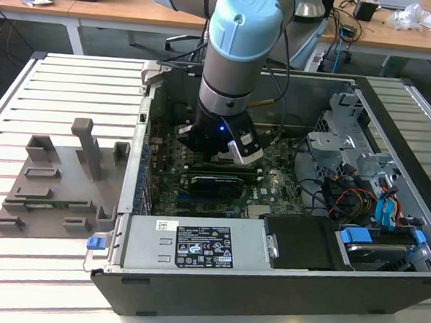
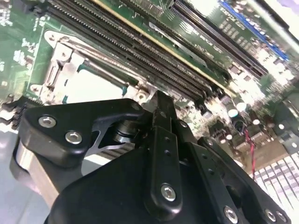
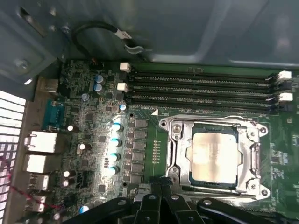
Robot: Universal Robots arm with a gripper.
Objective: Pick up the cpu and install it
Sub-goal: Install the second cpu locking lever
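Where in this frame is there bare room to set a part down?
Free: the slatted table beyond the grey fixture, and its strip right of the computer case. Crowded: the motherboard under the end effector, and the cabled drive bay.

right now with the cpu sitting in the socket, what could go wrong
The cpu lies inside the socket frame, and the gripper hovers just beside it. Risks:
1. If the chip is not fully flat, pressing down could bend pins beneath it; seating cannot be confirmed from here.
2. The memory slots run close along the frame, so a sideways drift could strike them.
3. The arm is deep inside the case, near loose cables.
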